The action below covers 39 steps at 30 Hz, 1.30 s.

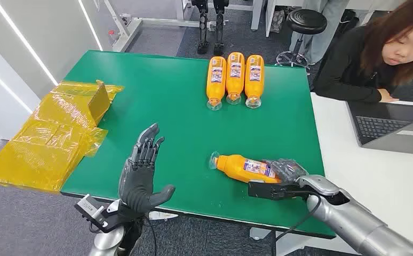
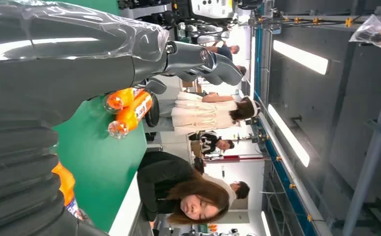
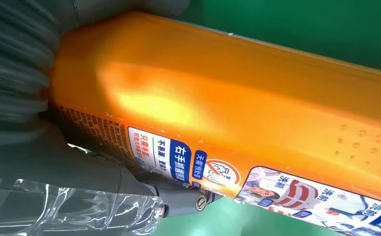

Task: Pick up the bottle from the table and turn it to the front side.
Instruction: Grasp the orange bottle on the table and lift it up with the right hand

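Note:
An orange bottle (image 1: 241,167) with a clear cap lies on its side on the green table (image 1: 156,96), near the front right. My right hand (image 1: 285,172) grips its base end, fingers wrapped over it. In the right wrist view the orange bottle (image 3: 238,103) sits close against the hand (image 3: 26,103), its printed label facing the camera. My left hand (image 1: 143,173) hovers open over the table's front left edge, fingers spread and pointing away. In the left wrist view the left hand (image 2: 55,73) holds nothing.
Three more orange bottles (image 1: 235,79) lie side by side at the table's far middle. A yellow bag with a cardboard piece (image 1: 60,133) hangs off the left edge. A person (image 1: 375,53) sits at a white desk with a laptop (image 1: 394,125) to the right.

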Each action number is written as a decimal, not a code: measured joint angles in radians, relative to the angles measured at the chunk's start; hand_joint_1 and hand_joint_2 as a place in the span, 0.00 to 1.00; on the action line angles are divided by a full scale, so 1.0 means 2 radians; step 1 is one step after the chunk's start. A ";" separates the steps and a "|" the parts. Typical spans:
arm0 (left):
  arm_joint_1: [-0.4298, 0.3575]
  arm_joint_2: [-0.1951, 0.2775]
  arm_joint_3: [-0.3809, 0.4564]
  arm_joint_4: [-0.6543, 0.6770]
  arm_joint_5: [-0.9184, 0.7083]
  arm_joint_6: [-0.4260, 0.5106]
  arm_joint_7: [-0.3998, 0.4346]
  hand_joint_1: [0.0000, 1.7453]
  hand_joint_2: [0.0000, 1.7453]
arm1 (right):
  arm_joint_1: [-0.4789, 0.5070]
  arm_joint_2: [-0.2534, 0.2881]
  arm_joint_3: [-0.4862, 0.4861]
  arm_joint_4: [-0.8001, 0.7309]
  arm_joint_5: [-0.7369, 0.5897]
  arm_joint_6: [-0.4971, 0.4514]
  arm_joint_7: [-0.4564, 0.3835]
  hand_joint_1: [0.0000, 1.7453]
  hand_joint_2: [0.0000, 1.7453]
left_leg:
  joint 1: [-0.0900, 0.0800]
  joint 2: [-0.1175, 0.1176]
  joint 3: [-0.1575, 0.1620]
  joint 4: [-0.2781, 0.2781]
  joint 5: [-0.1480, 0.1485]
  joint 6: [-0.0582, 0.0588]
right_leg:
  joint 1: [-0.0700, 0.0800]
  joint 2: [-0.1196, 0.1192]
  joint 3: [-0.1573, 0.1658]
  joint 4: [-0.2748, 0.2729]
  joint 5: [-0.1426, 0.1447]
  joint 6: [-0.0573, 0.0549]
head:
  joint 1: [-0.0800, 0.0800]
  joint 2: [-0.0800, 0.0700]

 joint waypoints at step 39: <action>-0.016 -0.005 -0.016 0.039 0.068 -0.090 -0.002 0.00 1.00 | 0.383 0.072 -0.196 -0.329 0.228 -0.311 -0.033 1.00 1.00 | 0.000 -0.001 -0.007 0.000 -0.001 0.000 | 0.000 -0.002 -0.006 0.000 -0.002 0.001 | 0.000 0.000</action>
